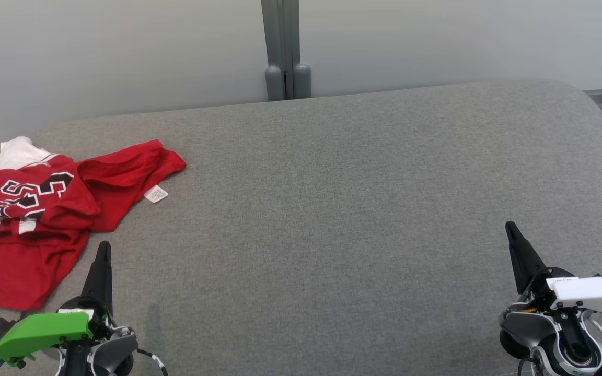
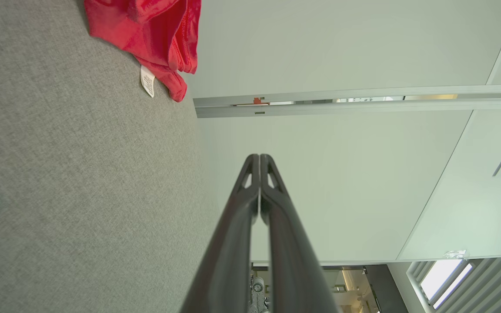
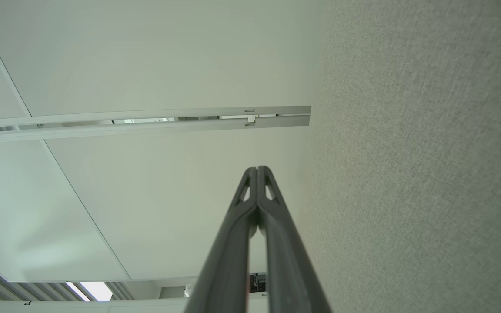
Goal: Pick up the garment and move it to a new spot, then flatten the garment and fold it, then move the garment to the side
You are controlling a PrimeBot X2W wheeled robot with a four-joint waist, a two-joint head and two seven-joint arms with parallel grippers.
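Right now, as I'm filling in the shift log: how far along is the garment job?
Done: nothing visibly; the red garment lies crumpled at the left end of the grey surface. In hand: nothing; the left gripper, shut and empty, sits near the garment's edge, and the right gripper is shut and empty far across. Left: pick up, move, flatten, fold, set aside.

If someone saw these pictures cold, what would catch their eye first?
The crumpled red jersey, lying at the left edge of the grey cushion with a white tag showing. Then the left gripper and right gripper, low in the head view, both shut and empty.
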